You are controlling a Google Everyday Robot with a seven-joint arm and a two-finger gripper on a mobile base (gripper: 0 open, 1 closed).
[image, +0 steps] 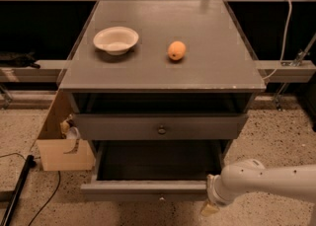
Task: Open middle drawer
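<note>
Below the shut upper drawer (pixel 161 127) with its round knob, the middle drawer (pixel 148 187) stands pulled well out of the dark grey cabinet (pixel 163 77). Its dark box interior is open to view. My gripper (pixel 210 206), on the end of the white arm (pixel 266 183), sits at the right end of that drawer's front, low in the view and close to the floor. Whether it touches the front I cannot tell. The lowest drawer is hidden beneath the open one.
A white bowl (pixel 116 40) and an orange fruit (pixel 177 50) rest on the cabinet top. A cardboard box (pixel 64 143) stands on the floor against the cabinet's left side. A black cable and pole (pixel 17 190) lie at the far left on the speckled floor.
</note>
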